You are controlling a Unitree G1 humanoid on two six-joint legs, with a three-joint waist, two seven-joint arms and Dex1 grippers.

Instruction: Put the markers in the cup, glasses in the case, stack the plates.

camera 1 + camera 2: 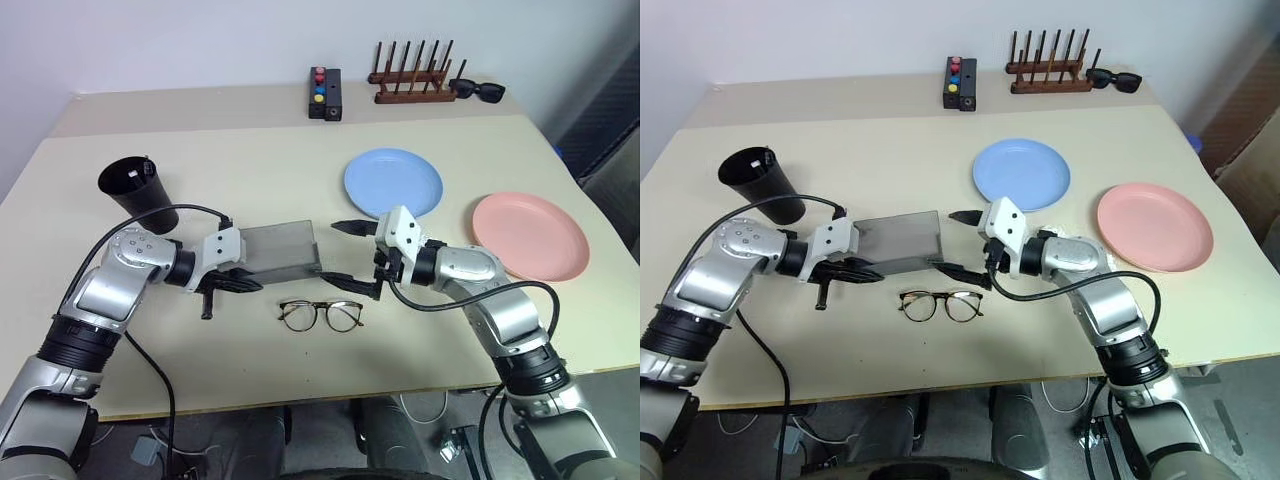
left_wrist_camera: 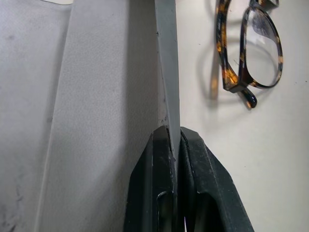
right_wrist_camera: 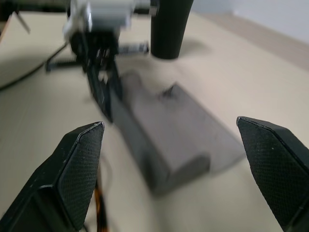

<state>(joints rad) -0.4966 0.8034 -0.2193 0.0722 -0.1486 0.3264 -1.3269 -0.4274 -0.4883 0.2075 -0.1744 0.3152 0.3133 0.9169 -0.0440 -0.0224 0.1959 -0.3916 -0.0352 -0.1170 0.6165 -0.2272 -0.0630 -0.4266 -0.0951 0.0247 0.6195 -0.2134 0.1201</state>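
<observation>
Markers look already in the cup (image 1: 138, 190); glasses (image 1: 320, 315) lie at the case's (image 1: 280, 252) 5 o'clock, plates (image 1: 393, 183) unstacked; left gripper (image 2: 175, 145) pinches the case edge, right gripper (image 1: 352, 255) gapes wide, empty.

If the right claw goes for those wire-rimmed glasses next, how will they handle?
The glasses lie flat on the table with temples folded, so they will probably slide rather than roll if nudged. The thin frame looks light and likely bends or twists under a hard pinch. The lenses seem smooth, so a grip on them may slip; the bridge or rim looks the safer hold for the right claw.
</observation>
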